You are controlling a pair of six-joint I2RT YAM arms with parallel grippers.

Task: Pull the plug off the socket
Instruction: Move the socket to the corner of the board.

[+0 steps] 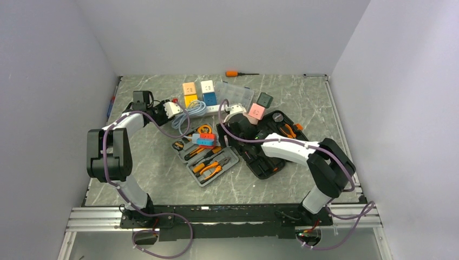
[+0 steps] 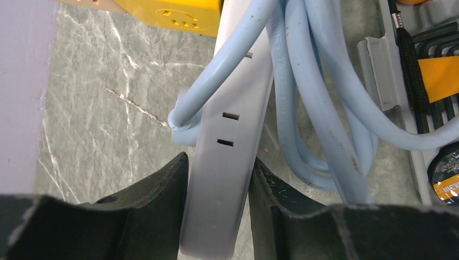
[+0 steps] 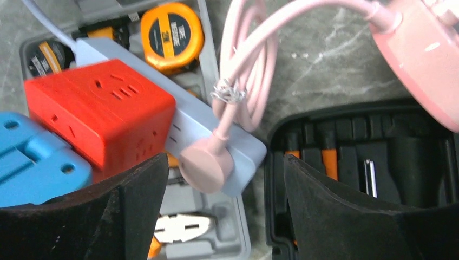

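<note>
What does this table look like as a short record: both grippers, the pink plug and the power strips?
Left gripper: shut on a pale power strip beside a coiled light-blue cord
Right gripper: open, gripping nothing
Plug: pink round plug, seated near the end of the white power strip
Also on that strip: red cube adapter
Task status: plug not yet pulled
</note>
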